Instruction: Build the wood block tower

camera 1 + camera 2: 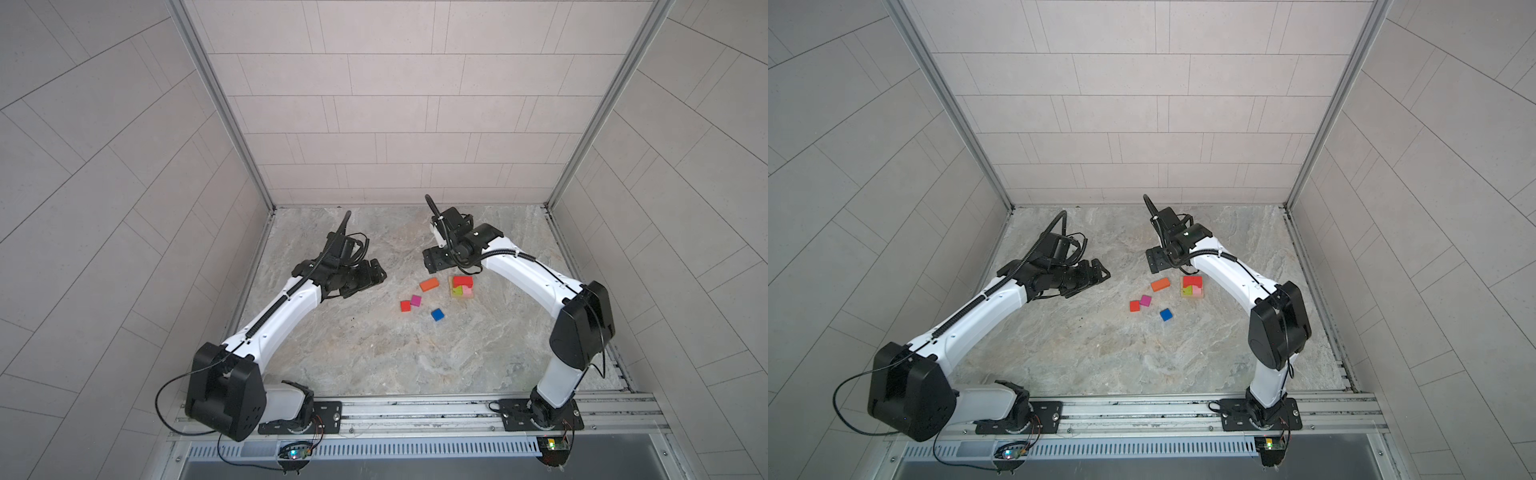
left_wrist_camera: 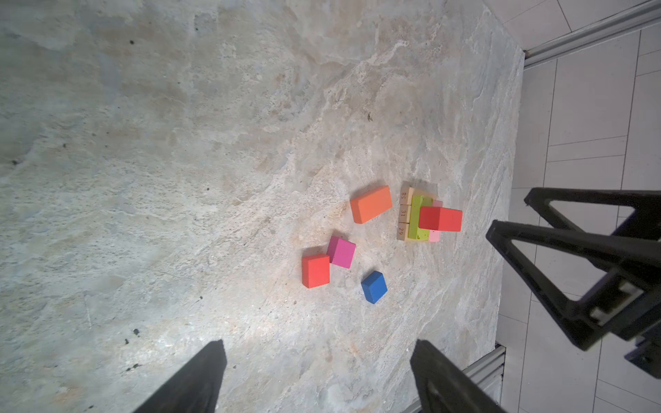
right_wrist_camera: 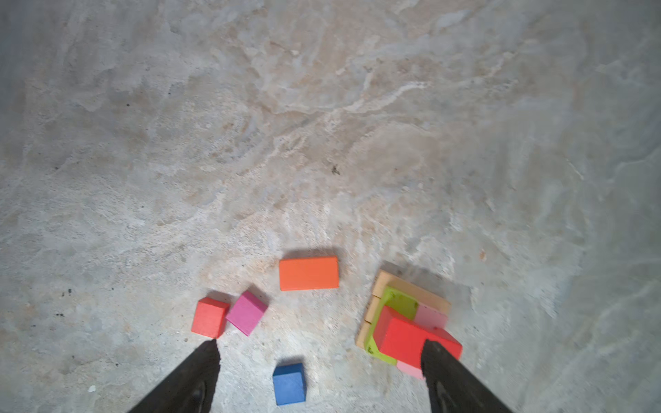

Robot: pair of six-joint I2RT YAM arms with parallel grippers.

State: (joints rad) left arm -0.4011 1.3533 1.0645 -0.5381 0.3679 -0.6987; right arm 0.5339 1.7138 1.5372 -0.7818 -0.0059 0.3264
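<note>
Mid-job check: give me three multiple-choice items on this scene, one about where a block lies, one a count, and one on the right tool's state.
1. Which loose block lies closest to the tower?
A) blue cube
B) orange oblong
C) red cube

2. How many blocks lie loose on the table, off the tower?
A) two
B) four
C) six

3. What state is the right tool in?
A) shut on the red notched piece
B) shut on the blue cube
C) open, gripping nothing

Answers:
1 B: the orange oblong sits just beside the tan base.
2 B: the orange oblong, red cube, magenta cube and blue cube lie loose.
3 C: its fingers stand wide apart, and the red notched piece rests on top of the tower.
</note>
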